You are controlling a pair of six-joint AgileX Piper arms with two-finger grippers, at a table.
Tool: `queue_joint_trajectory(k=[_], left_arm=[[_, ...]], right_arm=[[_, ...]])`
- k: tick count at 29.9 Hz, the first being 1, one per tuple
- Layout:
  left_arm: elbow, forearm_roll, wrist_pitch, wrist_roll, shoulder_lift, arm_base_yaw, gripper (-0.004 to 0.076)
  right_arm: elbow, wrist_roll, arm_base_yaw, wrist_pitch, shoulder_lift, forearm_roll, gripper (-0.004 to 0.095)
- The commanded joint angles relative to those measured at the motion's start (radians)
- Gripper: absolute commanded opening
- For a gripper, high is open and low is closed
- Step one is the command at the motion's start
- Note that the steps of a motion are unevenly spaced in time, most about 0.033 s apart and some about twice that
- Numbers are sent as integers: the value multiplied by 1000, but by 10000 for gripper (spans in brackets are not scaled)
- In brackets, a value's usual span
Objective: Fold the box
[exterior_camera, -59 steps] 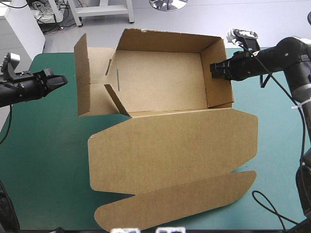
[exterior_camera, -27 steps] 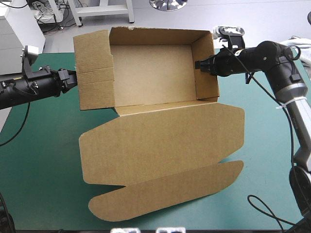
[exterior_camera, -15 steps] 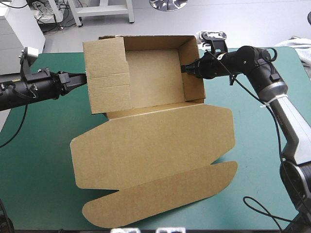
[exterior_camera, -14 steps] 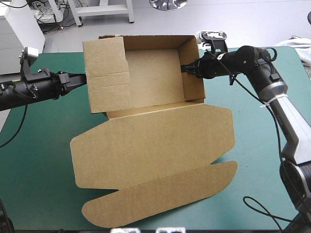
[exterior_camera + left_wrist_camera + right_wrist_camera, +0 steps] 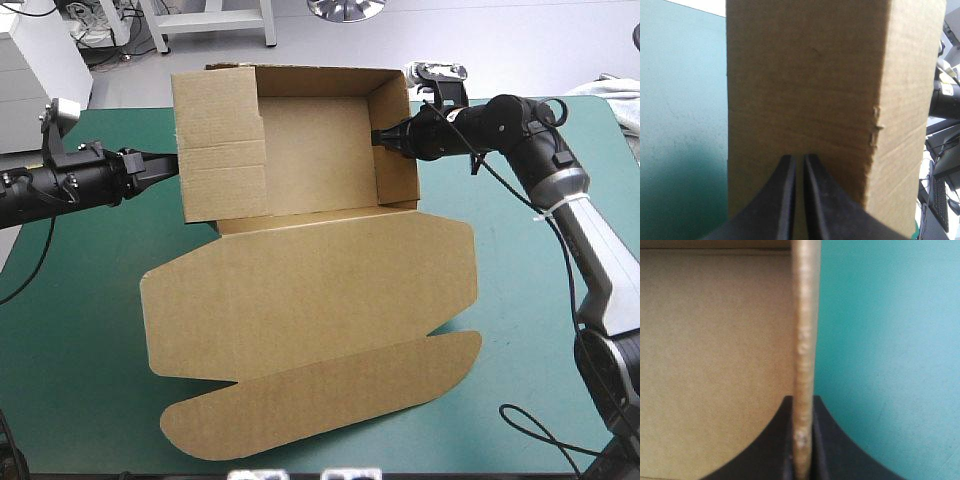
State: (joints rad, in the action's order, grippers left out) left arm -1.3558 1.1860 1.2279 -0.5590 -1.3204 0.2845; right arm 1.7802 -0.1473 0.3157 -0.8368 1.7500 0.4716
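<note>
Your teal-green worktop (image 5: 70,320) carries the box (image 5: 315,150) toward its far edge, between the two arms. It stands as an open tray with the walls raised. The lid (image 5: 310,290) lies flat on the near side, and its rounded tuck flap (image 5: 320,395) reaches almost to the near edge.

The right wall (image 5: 395,170) stands upright and runs edge-on through your right end effector (image 5: 378,138). Its black fingers are clenched on that sheet, one inside the tray and one outside. That grip most likely serves as an anchor, so the tray cannot slide or turn while the other side is worked.

The left wall (image 5: 222,150) shows its broad outer face and looks less settled than the right one; its crease lines are plain to see. Your left end effector (image 5: 168,166) has its fingers drawn together to a thin slit and grasps nothing. The tips are at that outer face, apparently touching it. A closed point suits pressing, so this reads as a push to bring the wall square.

Expect the board to spring outward if the pressure eases before the wall is tucked.
</note>
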Motion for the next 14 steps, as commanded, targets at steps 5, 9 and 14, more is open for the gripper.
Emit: queue_joint_trajectory(k=[5, 9, 14], left_arm=[[-29, 75, 62, -5, 31, -4, 257], [-29, 66, 62, -7, 31, -4, 354], [-29, 45, 62, -7, 31, -4, 364]], right_arm=[[31, 23, 26, 82, -15, 43, -13], [31, 23, 39, 105, 4, 55, -13], [31, 21, 40, 112, 11, 60, -13]])
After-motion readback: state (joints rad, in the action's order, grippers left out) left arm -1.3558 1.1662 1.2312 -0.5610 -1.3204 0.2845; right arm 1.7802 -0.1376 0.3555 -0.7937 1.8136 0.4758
